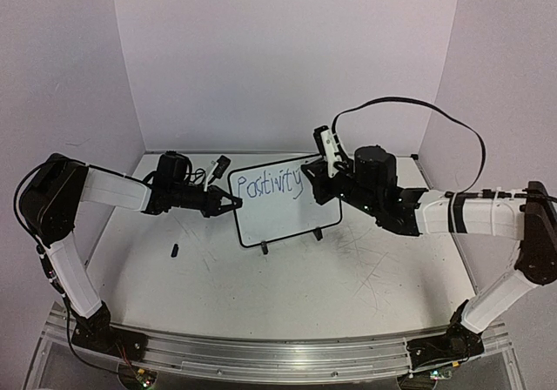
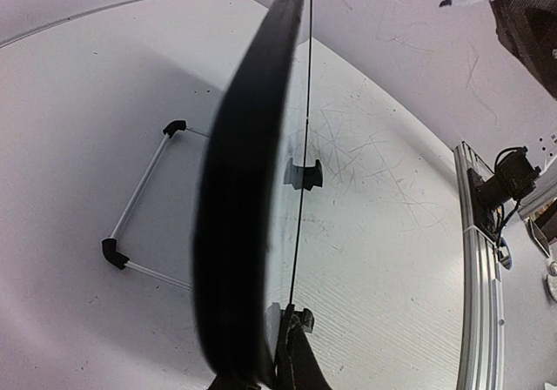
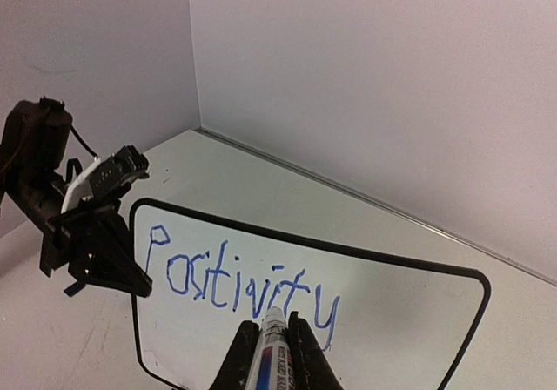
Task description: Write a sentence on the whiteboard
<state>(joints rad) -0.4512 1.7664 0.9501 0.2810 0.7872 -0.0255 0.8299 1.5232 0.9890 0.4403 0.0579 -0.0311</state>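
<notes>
The whiteboard [image 1: 280,207] stands upright on its black feet at mid-table, black-framed. Blue writing, the sentence [image 1: 268,184], reads "Positivity" across its upper part, and the same word [image 3: 244,279] fills the right wrist view. My left gripper [image 1: 233,203] is shut on the board's left edge. In the left wrist view the frame [image 2: 248,172] shows edge-on, rising from that gripper [image 2: 283,359]. My right gripper [image 3: 271,331] is shut on a marker [image 3: 270,359]. Its tip points at the board just under the word's last letters. That gripper [image 1: 317,179] sits at the board's upper right.
A small black cap [image 1: 174,251] lies on the table left of the board. A white rod frame with black corners [image 2: 144,207] lies behind the board. A metal rail [image 1: 261,355] runs along the near edge. Enclosure walls close the back and sides.
</notes>
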